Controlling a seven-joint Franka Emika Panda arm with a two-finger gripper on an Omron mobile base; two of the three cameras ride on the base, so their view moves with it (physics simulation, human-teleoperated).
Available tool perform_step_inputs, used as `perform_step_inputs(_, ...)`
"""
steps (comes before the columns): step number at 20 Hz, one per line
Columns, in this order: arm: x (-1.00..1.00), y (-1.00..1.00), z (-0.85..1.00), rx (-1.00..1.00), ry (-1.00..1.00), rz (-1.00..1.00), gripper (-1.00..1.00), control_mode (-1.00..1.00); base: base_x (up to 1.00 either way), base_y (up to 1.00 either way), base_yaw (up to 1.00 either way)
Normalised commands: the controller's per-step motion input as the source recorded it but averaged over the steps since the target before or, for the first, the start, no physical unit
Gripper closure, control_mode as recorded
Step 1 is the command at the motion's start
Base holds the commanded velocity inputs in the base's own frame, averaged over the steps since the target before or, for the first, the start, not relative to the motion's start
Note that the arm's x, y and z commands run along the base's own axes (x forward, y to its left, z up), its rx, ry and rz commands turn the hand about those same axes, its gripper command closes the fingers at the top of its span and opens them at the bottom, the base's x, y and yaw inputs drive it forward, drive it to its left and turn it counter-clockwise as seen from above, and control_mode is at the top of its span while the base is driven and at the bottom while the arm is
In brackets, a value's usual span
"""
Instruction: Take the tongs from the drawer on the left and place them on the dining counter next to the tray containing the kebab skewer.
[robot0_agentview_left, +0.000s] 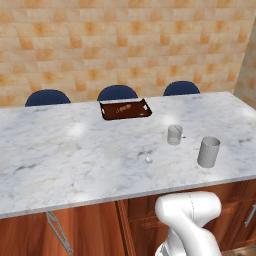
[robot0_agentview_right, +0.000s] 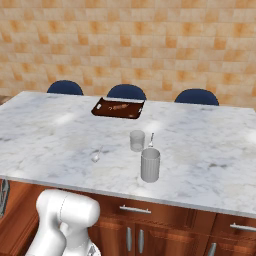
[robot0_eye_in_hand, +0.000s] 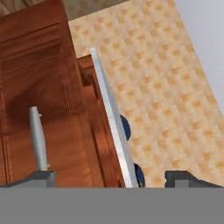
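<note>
My jaws are released: in the hand view my gripper (robot0_eye_in_hand: 113, 178) has its two dark tips far apart, and nothing is between them. Just above the left tip, a silver bar handle (robot0_eye_in_hand: 38, 142) sits on a red-brown wood front (robot0_eye_in_hand: 30, 78). I cannot tell whether this front is the drawer.

I take the tray (robot0_agentview_left: 104, 114) as my landmark. It lies at the far side of the dining counter (robot0_agentview_left: 60, 150), a little left of the middle, and the kebab skewer (robot0_agentview_left: 122, 107) lies inside it. Far to the left of the tray and below the near edge of the counter, a slim grey metal piece (robot0_agentview_left: 59, 232) stands slanted against the wood. I cannot tell if this is the tongs or a handle.

Behind the tray, three blue stools (robot0_agentview_left: 117, 92) show over the far edge: one to its left, one directly behind it and one to its right. Nearer than the tray and a little to its right, a tiny silvery utensil (robot0_agentview_left: 146, 156) lies on the marble. Further right stands a clear glass cup (robot0_agentview_left: 174, 134), well apart from the tray. Right of it, and nearer the front edge, stands a taller grey cup (robot0_agentview_left: 208, 152). In the right base view, wood drawer fronts (robot0_agentview_right: 165, 210) with horizontal silver handles sit under the counter, below this cup.
</note>
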Motion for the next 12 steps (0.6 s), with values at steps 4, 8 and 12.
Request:
perform_step_inputs(4, -0.23, -0.46, 0.75, 0.16, -0.13, -0.03, -1.0, -1.0, 0.0, 0.0, 0.0)
perform_step_inputs(8, -0.08, -0.45, 0.71, 0.15, -0.07, -0.05, -1.0, -1.0, 0.0, 0.0, 0.0)
perform_step_inputs(12, 0.0, -0.55, 0.62, 0.12, 0.0, -0.03, -1.0, -1.0, 0.0, 0.0, 0.0)
